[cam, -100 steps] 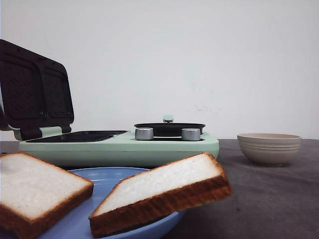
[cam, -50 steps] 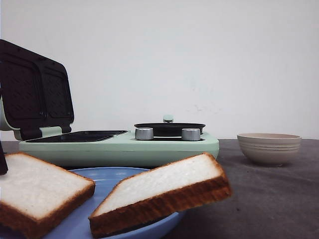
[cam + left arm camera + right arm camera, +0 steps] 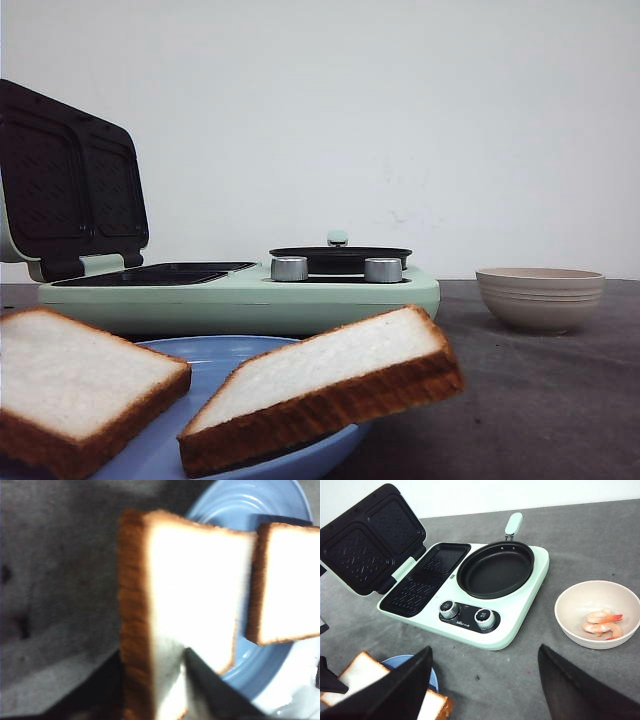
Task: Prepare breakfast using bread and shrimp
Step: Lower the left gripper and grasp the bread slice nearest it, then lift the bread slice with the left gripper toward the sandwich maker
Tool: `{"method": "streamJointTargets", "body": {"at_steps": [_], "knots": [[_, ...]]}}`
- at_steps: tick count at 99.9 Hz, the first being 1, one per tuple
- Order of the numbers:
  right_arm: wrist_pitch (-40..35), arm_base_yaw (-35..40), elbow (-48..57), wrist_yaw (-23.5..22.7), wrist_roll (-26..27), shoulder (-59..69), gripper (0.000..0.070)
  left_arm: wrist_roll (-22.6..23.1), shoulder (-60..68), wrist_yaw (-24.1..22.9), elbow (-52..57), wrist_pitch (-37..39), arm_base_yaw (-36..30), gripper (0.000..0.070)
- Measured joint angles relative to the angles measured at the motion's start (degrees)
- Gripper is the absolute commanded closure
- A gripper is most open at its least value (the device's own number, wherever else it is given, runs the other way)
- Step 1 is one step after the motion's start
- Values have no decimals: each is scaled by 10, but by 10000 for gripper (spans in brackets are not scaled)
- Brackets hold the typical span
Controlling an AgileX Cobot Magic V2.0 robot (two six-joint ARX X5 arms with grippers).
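Observation:
Two bread slices lie over a blue plate [image 3: 230, 352]: the left slice [image 3: 70, 385] and the right slice [image 3: 330, 378], whose corner overhangs the rim. In the left wrist view my left gripper [image 3: 150, 676] is shut on the edge of one slice [image 3: 195, 590], a dark finger on each face; the other slice [image 3: 290, 580] lies beside it. My right gripper [image 3: 485, 651] hangs open above the grey table, with nothing between its fingers. The shrimp [image 3: 602, 622] sit in the beige bowl [image 3: 570, 625]. Neither gripper shows in the front view.
A mint-green breakfast maker [image 3: 240, 292] stands behind the plate, its lid [image 3: 370, 540] raised. It has two dark grill plates [image 3: 422, 577], a black frying pan [image 3: 495, 570] and two knobs. The bowl [image 3: 540, 297] stands to its right.
A dark fingertip at the left edge of the front view half a second ago has left the view. The left slice's near corner has shifted very slightly right.

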Motion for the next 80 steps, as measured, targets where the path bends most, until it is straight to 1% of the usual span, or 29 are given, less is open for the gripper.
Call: {"method": "streamJointTargets", "body": {"at_steps": [17, 40, 70, 80], "knots": [[-2, 0, 0, 0, 0, 0, 293, 12, 0, 5, 0, 0, 0, 700], [-15, 0, 0, 0, 0, 0, 292, 21, -6, 52, 14, -13, 0, 700], [-18, 0, 0, 0, 0, 0, 292, 19, -50, 68, 82, 1, 0, 700], [-18, 0, 0, 0, 0, 0, 292, 5, -54, 74, 103, 15, 0, 700]]}}
